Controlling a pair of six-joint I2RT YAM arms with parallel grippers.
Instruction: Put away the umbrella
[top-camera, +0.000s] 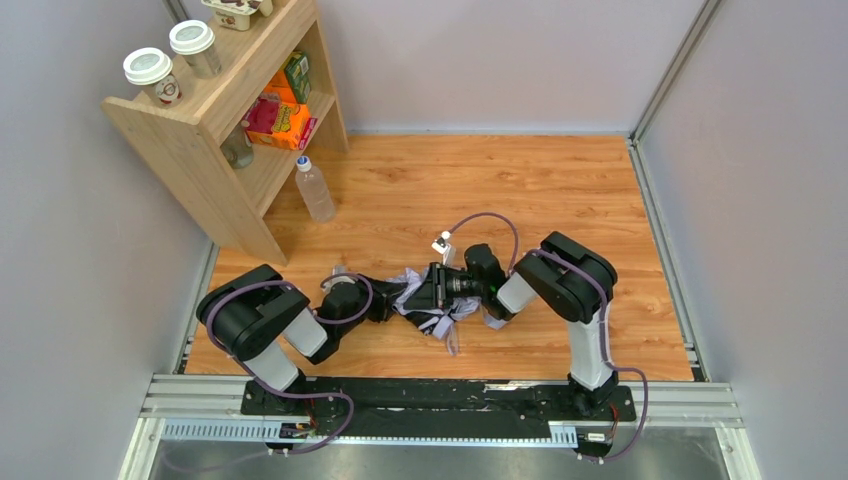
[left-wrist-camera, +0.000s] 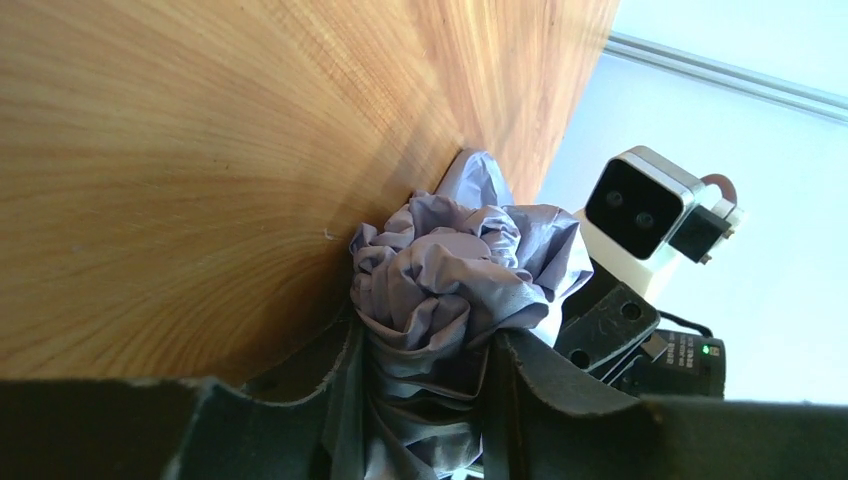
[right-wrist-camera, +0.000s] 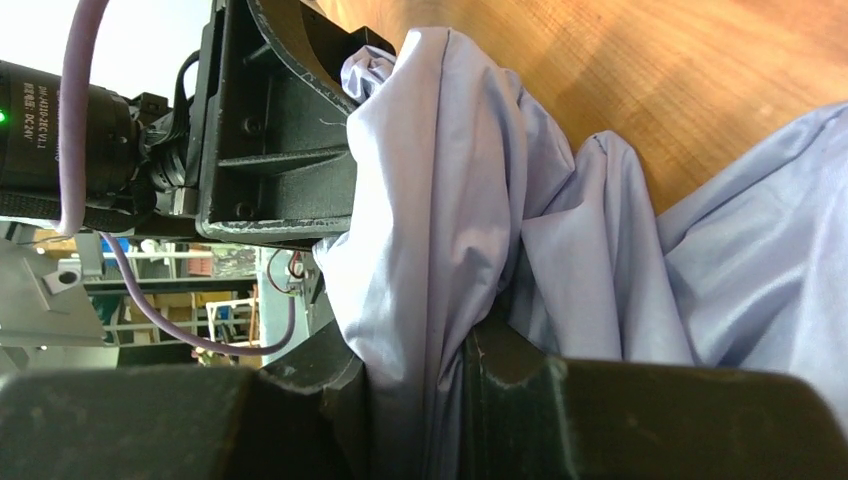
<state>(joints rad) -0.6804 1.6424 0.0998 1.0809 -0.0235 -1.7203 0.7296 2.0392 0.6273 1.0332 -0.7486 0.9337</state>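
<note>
The umbrella (top-camera: 437, 322) lies as a crumpled bundle of pale lavender fabric on the wooden floor, between my two grippers. My left gripper (top-camera: 395, 300) comes at it from the left. In the left wrist view its fingers (left-wrist-camera: 425, 355) are shut on a bunched wad of the umbrella's fabric (left-wrist-camera: 450, 260), which fills the gap. My right gripper (top-camera: 432, 290) comes from the right; its fingers (right-wrist-camera: 445, 360) pinch a hanging fold of the umbrella (right-wrist-camera: 450, 180). The shaft is hidden in the folds.
A wooden shelf unit (top-camera: 215, 130) stands at the back left with two lidded cups (top-camera: 150, 72) on top and snack boxes (top-camera: 282, 120) inside. A clear water bottle (top-camera: 314, 188) stands beside it. Grey walls close in the floor (top-camera: 560, 190).
</note>
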